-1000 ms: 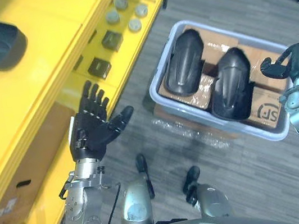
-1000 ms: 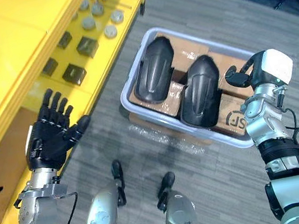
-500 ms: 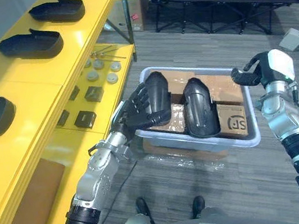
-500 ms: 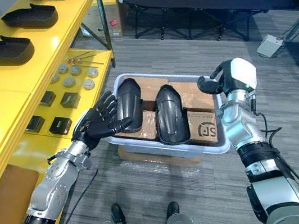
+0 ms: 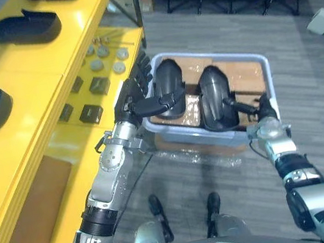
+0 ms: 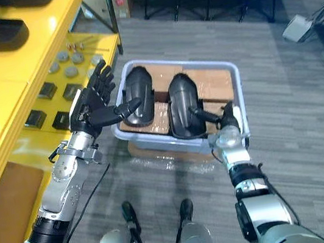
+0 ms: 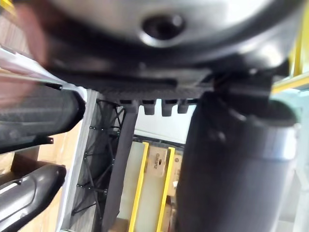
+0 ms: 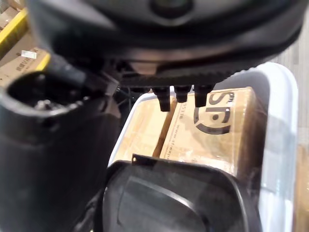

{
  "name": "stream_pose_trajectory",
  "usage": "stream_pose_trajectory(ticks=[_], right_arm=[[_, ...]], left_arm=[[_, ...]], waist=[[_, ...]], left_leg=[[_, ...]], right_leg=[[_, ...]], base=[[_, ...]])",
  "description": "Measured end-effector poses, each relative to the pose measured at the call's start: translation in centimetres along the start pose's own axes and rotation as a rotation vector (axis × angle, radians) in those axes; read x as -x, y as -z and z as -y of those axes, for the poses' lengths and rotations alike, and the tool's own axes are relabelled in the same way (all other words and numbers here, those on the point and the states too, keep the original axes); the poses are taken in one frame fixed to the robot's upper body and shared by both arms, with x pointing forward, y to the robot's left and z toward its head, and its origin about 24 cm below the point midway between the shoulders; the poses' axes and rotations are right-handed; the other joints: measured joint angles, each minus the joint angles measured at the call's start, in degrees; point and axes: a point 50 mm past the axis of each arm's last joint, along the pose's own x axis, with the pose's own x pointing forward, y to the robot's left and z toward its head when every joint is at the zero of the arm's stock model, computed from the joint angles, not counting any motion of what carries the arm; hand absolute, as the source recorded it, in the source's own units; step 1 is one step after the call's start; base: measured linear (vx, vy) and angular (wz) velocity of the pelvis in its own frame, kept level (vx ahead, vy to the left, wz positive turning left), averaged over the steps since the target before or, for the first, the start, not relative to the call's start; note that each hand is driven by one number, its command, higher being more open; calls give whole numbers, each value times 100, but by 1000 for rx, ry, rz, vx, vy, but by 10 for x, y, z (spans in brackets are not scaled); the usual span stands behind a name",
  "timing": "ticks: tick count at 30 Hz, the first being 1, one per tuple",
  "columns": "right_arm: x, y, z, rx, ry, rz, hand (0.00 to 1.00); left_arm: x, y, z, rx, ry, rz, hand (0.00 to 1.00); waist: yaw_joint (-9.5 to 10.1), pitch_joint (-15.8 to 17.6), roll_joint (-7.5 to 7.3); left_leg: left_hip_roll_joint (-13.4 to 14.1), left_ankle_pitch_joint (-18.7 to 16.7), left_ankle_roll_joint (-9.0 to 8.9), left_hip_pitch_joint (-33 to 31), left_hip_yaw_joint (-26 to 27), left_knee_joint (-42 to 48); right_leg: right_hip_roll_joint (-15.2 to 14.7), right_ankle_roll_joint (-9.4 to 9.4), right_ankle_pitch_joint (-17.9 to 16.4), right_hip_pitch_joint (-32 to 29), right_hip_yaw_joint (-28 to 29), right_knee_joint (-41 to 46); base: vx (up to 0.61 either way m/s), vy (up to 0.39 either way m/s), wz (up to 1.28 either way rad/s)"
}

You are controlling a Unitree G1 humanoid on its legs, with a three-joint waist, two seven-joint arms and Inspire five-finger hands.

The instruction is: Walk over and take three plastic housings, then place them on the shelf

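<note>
Plastic housings lie in the bin, seemingly set for lifting. Your spread left hand flanks them at 9 o'clock, your straight-fingered right hand at 4 o'clock.

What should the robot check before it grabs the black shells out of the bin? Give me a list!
1. Shells ready to grab: ok. The left shell and the right shell lie side by side on cardboard boxes in the bin.
2. Left hand open: ok. Its fingers are spread beside the left shell.
3. Left hand touching the left shell: cannot tell. Its thumb reaches over it.
4. Right hand in place: ok. It sits at the right shell's near end.
5. Right hand's grip: not yet closed.
6. Room on the shelf: ok. There is bare yellow space.
</note>
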Motion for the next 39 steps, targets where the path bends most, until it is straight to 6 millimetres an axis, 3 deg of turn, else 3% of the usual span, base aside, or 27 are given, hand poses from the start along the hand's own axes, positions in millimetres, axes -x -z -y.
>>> stream_pose_trajectory(ticks=[5,12,16,26,29,33,34,39], right_arm=[[-9,-45,11,-49,116,136,100],[-14,-69,33,-23,252,209,100],[-18,-92,47,-25,277,252,100],[-29,-113,50,56,253,192,100],[-32,-121,63,99,265,171,100],[-35,-126,67,119,272,153,100],[-35,-126,67,122,273,148,0],[-37,-125,78,168,334,90,0]], left_arm=[[-10,-11,5,-4,26,55,100],[-11,-14,7,9,19,91,100],[-16,-22,10,7,35,126,100],[-17,-22,15,36,60,128,100],[-18,-22,19,67,69,131,100],[-19,-21,19,100,61,131,100],[-19,-20,19,102,59,133,100],[-21,-12,13,133,30,105,100]], waist=[[-9,403,37],[-19,647,64],[-18,965,89],[74,1219,178],[194,1363,271],[342,1408,349],[358,1409,350],[474,1419,372]], left_leg=[[95,-117,58,-347,0,423],[176,-358,110,-497,13,856],[215,-448,144,-616,14,1048],[263,-460,190,-1097,-140,1286],[243,-447,206,-1191,-209,1324],[231,-406,235,-1390,-282,1353],[225,-397,237,-1422,-295,1350],[148,-292,258,-1655,-388,1268]], right_leg=[[4,-2,49,-230,28,105],[7,-1,54,-235,73,137],[-3,-1,52,-323,82,240],[-27,-45,-43,-755,-27,573],[-85,-49,-152,-878,-90,804],[-122,-61,-224,-1103,-137,996],[-129,-63,-236,-1142,-149,1018],[-213,-65,-290,-1397,-248,1165]], base=[[-60,25,-3],[11,17,-4],[-3,16,-2],[-24,8,5],[-23,10,12],[-16,3,9],[-3,-4,10],[8,6,12]])
